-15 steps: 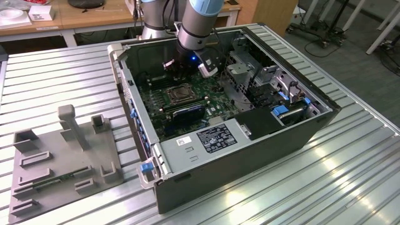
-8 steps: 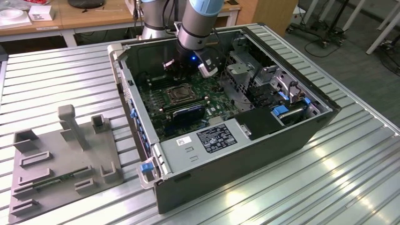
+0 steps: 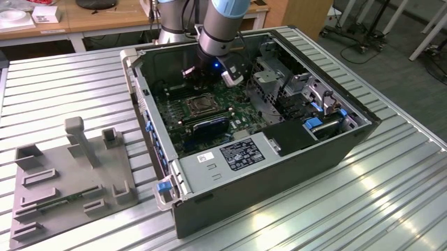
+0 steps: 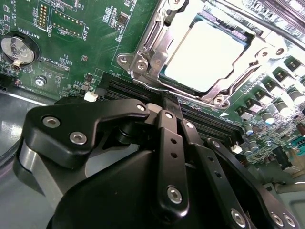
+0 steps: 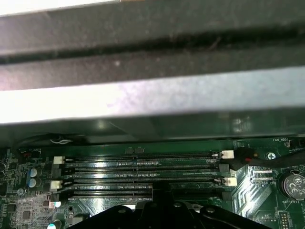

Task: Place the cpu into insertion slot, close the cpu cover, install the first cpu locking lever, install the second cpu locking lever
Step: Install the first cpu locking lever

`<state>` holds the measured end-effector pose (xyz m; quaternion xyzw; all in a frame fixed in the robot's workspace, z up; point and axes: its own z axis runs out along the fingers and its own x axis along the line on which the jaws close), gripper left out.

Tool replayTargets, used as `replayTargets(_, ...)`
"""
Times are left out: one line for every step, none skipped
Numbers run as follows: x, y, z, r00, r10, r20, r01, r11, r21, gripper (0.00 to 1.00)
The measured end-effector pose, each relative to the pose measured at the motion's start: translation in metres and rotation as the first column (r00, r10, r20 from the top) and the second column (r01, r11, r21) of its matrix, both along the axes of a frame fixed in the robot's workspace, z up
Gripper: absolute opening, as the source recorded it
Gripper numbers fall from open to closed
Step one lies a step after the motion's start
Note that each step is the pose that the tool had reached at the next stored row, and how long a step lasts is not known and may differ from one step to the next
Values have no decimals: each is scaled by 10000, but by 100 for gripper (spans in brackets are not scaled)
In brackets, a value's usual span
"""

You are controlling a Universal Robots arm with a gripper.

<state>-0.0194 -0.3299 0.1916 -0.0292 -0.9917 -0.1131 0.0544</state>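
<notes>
You have the gripper (image 4: 170, 107), fingers (image 4: 171, 143) pressed together and empty, low over the memory slots (image 5: 143, 164) just beside the socket (image 4: 163, 76), likely because the chip (image 4: 202, 52) already lies seated there under the lowered metal cover (image 4: 151, 45).

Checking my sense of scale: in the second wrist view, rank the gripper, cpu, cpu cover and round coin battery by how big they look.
1. gripper, though its nearness to the camera inflates it.
2. cpu cover.
3. cpu, framed by the cover's window.
4. coin battery.
</notes>
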Motion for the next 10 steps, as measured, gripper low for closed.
replayTargets(0,-1,-2,10000,-1,0,1,10000,-2,11)
replayTargets(0,-2,-3,10000,0,0,0,10000,-1,11)
replayTargets(0,-4,-3,10000,0,3,0,10000,-10,11)
replayTargets(0,-3,-3,10000,1,1,-1,10000,-2,11)
replayTargets(0,-3,-4,10000,1,0,-1,10000,2,11)
replayTargets(0,-2,-4,10000,1,0,-1,10000,4,11)
replayTargets(0,-2,-5,10000,1,1,-1,10000,5,11)
replayTargets(0,-2,-4,10000,1,1,-1,10000,5,11)
replayTargets(0,-2,-5,10000,1,1,-1,10000,5,11)
replayTargets(0,-2,-5,10000,1,1,-1,10000,5,11)
